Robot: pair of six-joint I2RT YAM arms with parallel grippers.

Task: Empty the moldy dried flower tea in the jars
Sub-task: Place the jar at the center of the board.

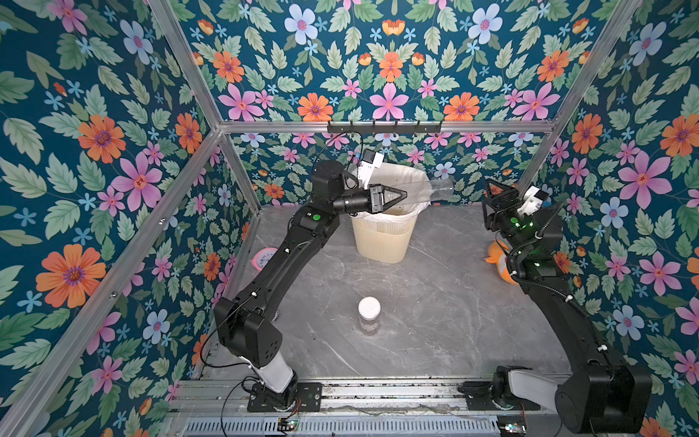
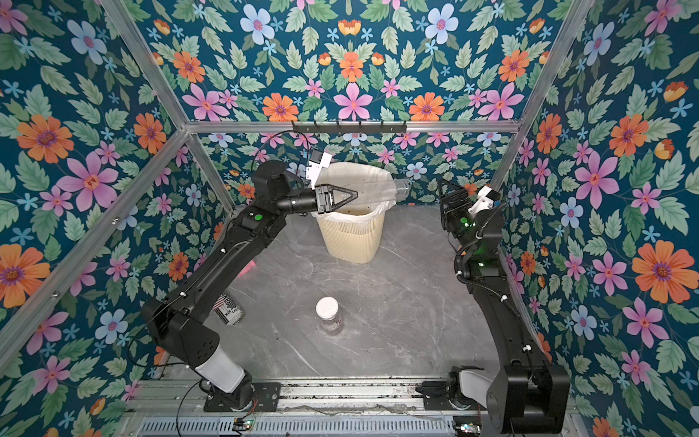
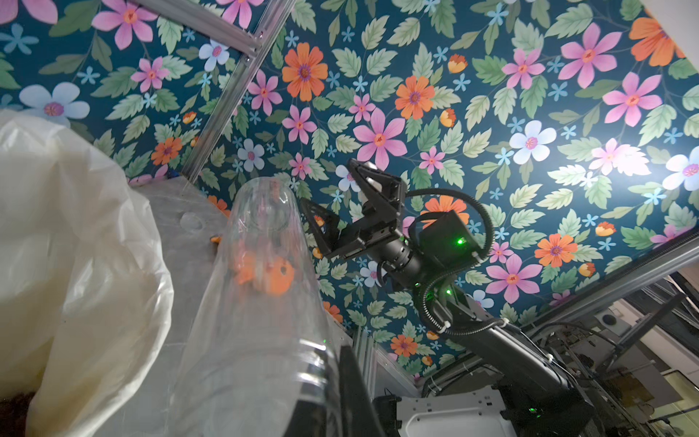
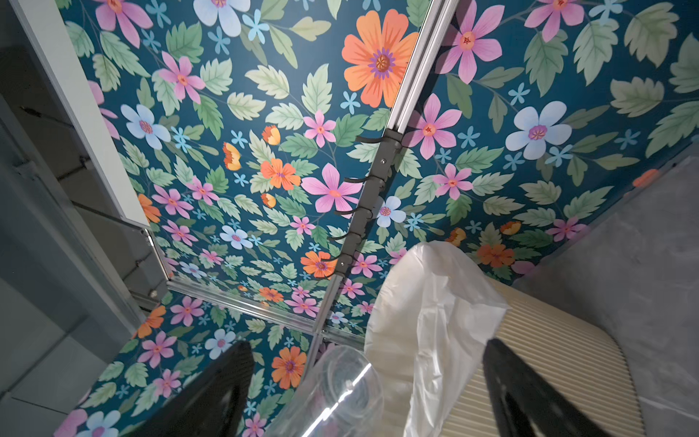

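Note:
A clear jar (image 1: 435, 191) (image 2: 389, 191) lies on its side above the cream bin (image 1: 382, 242), with no lid on it and nothing inside. My left gripper (image 1: 401, 195) (image 2: 351, 195) is shut on its base end; the left wrist view looks along the jar (image 3: 261, 302). My right gripper (image 1: 499, 187) (image 2: 452, 189) stands open to the right of the jar's mouth, apart from it. In the right wrist view the jar's end (image 4: 340, 386) shows between the spread fingers (image 4: 223, 389). A second jar (image 1: 369, 314) (image 2: 328, 314) with a white lid stands on the table, holding dried flower tea. A dark brown mass (image 3: 15, 412) lies in the bin's bag.
The bin's white plastic liner (image 3: 75, 227) (image 4: 435, 302) billows above its rim. A striped can (image 2: 229, 308) lies under the left arm, and a pink clock (image 1: 263, 259) stands by the left wall. An orange toy (image 1: 499, 261) sits by the right arm. A small clear disc (image 3: 193, 221) lies on the table.

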